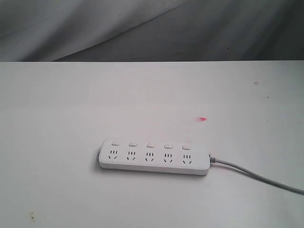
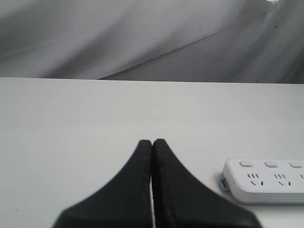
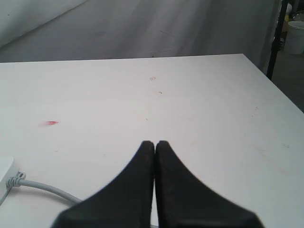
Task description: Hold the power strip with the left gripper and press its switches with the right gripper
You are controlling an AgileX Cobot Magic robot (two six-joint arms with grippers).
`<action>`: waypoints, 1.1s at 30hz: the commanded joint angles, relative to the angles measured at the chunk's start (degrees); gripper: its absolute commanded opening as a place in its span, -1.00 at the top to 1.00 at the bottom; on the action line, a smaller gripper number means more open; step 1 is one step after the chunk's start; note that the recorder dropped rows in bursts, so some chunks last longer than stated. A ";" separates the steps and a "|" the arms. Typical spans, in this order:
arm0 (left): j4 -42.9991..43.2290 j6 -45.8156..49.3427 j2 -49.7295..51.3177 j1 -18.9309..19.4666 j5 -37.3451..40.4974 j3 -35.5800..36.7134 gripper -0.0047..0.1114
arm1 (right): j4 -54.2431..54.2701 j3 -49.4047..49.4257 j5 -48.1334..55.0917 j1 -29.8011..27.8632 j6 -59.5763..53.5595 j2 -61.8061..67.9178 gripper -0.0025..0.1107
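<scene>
long flat white plastic power strip [image 1: 154,157] on white counter [image 1: 71,104], long axis crosswise, grey cord [image 1: 256,173] end rightward | black left tool [image 2: 152,142] closed, empty, off cordless end | black right tool [image 3: 155,143] closed, empty

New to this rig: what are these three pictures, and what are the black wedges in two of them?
A two-armed robot. One camera off the arms shows a white table with a power strip, its five switches, a grey cord and a small red mark; no arm shows there. The other two cameras sit on the wrists. The wedges are the left gripper and right gripper, both shut, holding nothing, not touching the strip.
</scene>
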 commanded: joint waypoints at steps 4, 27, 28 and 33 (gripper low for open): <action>0.04 -0.13 -0.17 -0.31 0.13 0.21 0.92 | -0.42 0.22 -0.27 -0.43 0.05 -0.36 0.96; 0.04 -0.13 -0.17 -0.31 0.13 0.21 0.92 | -0.42 0.22 -0.27 -0.43 0.05 -0.36 0.96; 0.04 -0.13 -0.17 -0.31 0.13 0.21 0.92 | -0.42 0.22 -0.27 -0.43 0.05 -0.36 0.96; -1.46 -0.70 -0.17 -0.31 0.13 0.21 0.92 | -0.42 0.22 -0.27 -0.43 0.05 -0.36 0.96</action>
